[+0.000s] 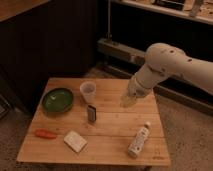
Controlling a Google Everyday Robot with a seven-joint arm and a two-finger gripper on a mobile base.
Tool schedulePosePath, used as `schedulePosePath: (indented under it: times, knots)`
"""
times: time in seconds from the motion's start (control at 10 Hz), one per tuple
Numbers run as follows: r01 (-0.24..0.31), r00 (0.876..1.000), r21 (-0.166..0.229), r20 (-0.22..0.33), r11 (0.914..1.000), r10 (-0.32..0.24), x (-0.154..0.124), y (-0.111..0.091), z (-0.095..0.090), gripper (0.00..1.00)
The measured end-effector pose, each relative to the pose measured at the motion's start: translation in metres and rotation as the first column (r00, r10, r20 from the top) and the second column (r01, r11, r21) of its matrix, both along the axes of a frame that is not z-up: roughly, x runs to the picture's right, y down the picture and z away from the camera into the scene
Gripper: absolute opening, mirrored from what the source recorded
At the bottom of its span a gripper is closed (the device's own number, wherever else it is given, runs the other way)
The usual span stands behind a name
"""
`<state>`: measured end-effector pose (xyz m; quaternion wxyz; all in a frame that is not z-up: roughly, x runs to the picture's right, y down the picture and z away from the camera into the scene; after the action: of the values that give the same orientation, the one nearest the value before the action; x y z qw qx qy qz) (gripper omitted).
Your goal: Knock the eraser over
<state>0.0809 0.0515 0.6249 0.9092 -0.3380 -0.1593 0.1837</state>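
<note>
My gripper (127, 100), open or closed I cannot tell, hangs well right of the upright eraser (91, 113), which has a cup (88, 91) just behind, a bowl (57, 99) behind-left, a pale block (75, 141) in front and a bottle (139, 140), label unreadable, front-right.

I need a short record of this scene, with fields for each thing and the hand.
bowl: green, back left of table
cup: upright, right of the bowl
eraser: upright, in front of the cup, not knocked over
hand: over the table, right of eraser, apart from it
bottle: lying, front right
pale block: flat, front left
</note>
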Motion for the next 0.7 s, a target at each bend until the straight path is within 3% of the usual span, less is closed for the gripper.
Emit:
schedulePosePath:
  times: [0.2, 0.4, 0.6, 0.7]
  knots:
    - [-0.018, 1.000, 0.009, 0.018, 0.9998, 0.017, 0.005, 0.002, 0.017, 0.01]
    - [-0.060, 0.998, 0.031, 0.030, 0.9977, 0.059, 0.015, 0.009, 0.035, 0.00]
    - [-0.124, 0.992, 0.047, 0.036, 0.9911, 0.123, 0.018, 0.014, 0.053, 0.00]
    - [-0.174, 0.985, 0.053, 0.030, 0.9833, 0.173, 0.025, 0.014, 0.061, 0.00]
